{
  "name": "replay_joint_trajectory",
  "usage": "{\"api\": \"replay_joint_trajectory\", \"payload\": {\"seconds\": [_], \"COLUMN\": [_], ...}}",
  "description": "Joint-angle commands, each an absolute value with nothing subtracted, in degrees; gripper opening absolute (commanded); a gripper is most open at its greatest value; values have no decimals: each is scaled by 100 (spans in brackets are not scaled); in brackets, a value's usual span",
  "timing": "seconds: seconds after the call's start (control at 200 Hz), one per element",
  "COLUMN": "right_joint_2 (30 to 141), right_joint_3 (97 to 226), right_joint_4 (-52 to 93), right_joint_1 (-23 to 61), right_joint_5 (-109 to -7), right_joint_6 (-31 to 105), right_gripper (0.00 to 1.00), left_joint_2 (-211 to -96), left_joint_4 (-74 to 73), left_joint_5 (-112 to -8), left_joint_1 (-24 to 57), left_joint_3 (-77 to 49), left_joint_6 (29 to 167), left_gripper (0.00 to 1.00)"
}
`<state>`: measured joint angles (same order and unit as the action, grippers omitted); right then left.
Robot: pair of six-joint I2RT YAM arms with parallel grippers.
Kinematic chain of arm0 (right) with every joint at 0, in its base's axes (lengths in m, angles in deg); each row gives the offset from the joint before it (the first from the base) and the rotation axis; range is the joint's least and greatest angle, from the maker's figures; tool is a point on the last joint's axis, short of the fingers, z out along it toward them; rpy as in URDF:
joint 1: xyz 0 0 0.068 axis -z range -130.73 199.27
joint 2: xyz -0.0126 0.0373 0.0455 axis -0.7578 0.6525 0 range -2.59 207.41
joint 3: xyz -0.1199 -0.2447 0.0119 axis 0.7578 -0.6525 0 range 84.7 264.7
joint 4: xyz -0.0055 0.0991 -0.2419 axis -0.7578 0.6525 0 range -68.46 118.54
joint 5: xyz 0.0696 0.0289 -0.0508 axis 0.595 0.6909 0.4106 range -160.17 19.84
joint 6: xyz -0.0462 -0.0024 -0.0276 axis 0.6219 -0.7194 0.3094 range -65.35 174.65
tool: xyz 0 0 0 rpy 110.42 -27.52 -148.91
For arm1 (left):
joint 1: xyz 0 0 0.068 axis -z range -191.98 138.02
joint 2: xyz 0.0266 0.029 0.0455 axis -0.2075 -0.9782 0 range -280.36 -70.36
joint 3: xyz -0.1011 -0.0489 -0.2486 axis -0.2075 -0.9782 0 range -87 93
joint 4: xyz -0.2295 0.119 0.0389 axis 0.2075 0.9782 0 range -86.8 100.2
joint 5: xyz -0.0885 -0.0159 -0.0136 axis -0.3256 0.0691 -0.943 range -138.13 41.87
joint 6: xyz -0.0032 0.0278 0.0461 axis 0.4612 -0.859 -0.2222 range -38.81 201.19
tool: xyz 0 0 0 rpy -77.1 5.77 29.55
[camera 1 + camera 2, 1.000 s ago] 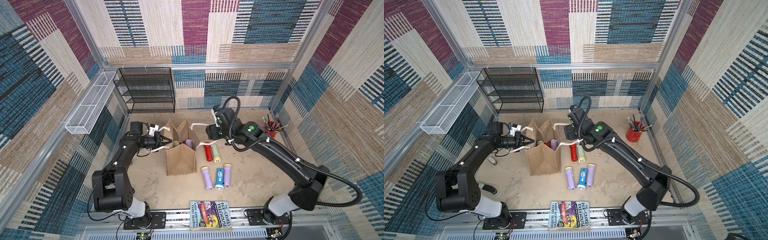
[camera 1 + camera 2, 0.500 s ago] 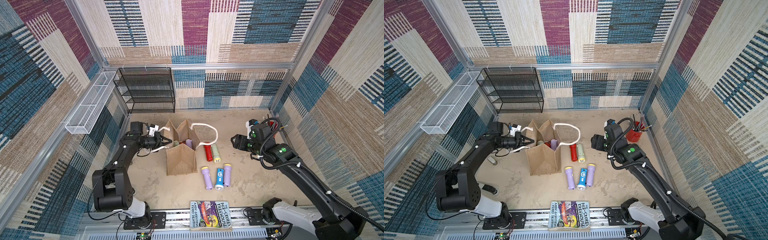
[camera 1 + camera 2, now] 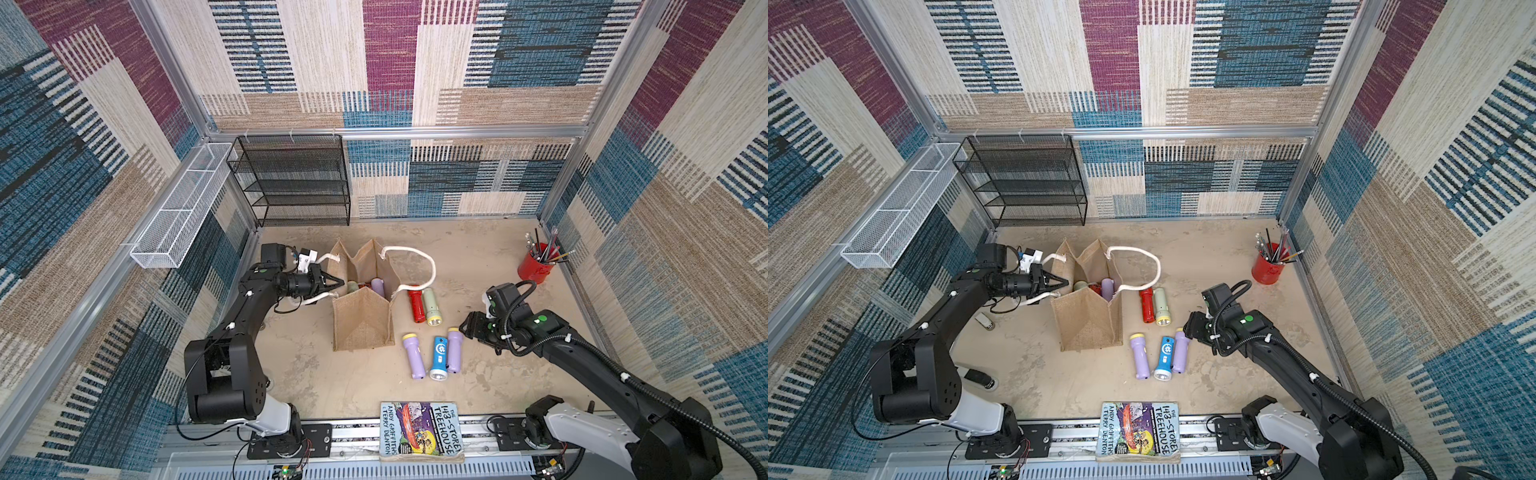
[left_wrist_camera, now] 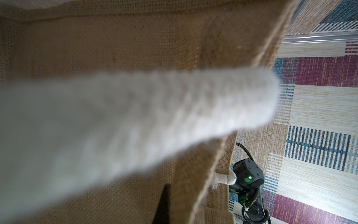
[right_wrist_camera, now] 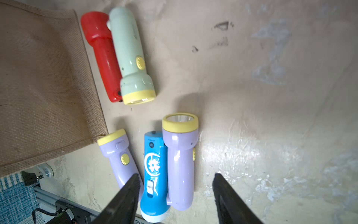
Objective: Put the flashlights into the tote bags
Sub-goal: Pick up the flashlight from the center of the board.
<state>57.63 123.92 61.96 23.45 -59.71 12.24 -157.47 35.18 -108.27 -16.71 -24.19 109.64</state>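
Mid-table, beside the upright burlap tote bag (image 3: 361, 320), lie five flashlights (image 3: 439, 352): red, pale green, blue, two lilac; more stand inside it. The right gripper (image 5: 176, 175) hangs spread, empty, over the blue and lilac pair; the left gripper (image 3: 337, 284) pinches the bag's rim.

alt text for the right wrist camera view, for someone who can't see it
The open right gripper hovers over the lens end of a blue flashlight and the tail end of a lilac flashlight, with a second lilac flashlight alongside on the tan table. A red flashlight and a pale green flashlight lie together beside the burlap tote bag.
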Motion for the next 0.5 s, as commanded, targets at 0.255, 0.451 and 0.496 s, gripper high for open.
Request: {"api": "replay_joint_trajectory", "payload": {"seconds": [0.255,0.451,0.496], "right_joint_2": [5479,5966,6055], "right_joint_3": [12011,11939,11941], "right_joint_4": [6390,6045,6052], "right_joint_1": [1964,1487,1469], "right_joint_5": [-5992,-5976,-5957], "right_joint_6": [281,46,92], "right_gripper": [57,61,61], "left_joint_2": [-15727,-15749,-15750], "left_joint_4": [3607,3646,3659], "left_joint_5": [-10754,-10771,-10772], "left_joint_1": [-1672,-1670,-1672], "left_joint_3": [-2372,-2363,-2354], "left_joint_6": [10862,10837,10835], "left_gripper": [5,5,5]}}
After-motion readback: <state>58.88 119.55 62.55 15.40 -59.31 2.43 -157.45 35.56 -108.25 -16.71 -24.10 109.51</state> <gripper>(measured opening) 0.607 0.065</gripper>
